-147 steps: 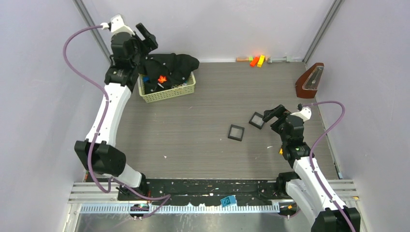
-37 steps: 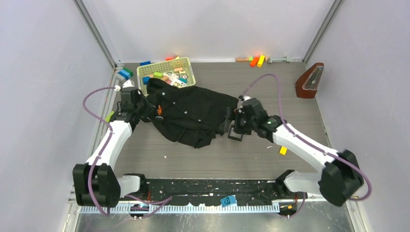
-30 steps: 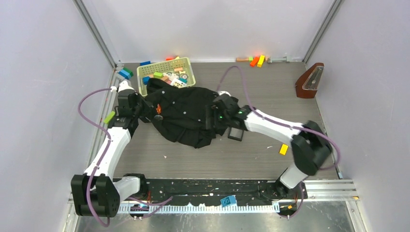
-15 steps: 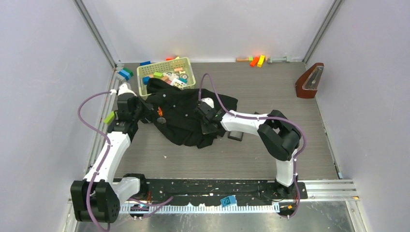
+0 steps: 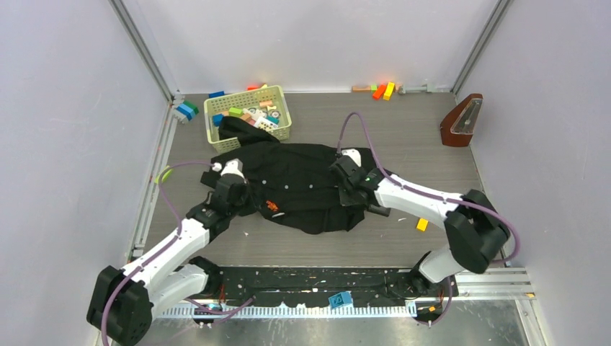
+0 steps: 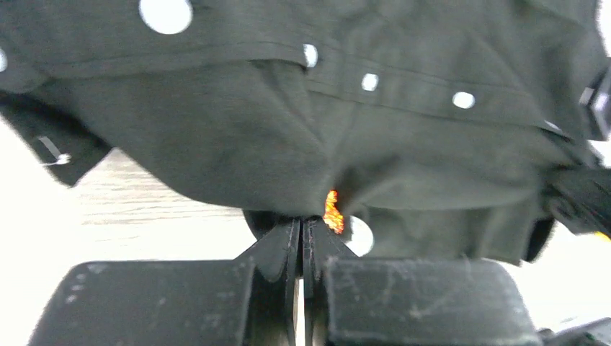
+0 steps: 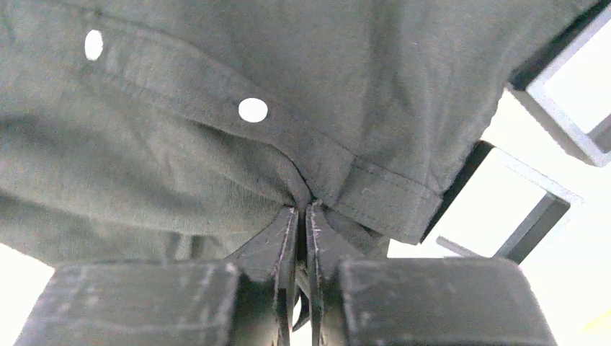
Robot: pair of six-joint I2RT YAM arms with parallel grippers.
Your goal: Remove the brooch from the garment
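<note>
The orange-red brooch sits pinned to the black garment, at the right-hand tip of the left fingers, which are pressed together on a fold of cloth beside it. Farther along the worktop, the right fingers pinch the garment's buttoned hem.

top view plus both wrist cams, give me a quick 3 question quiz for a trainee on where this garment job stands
1. True or false: the left gripper and the right gripper are both open.
2. Fill in: the brooch sits on the garment right beside the ___ gripper's tips.
3. What is the right gripper pinching? A the garment; B the brooch; C nothing.
Key: 1 false, both are shut on cloth; 2 left; 3 A.
</note>
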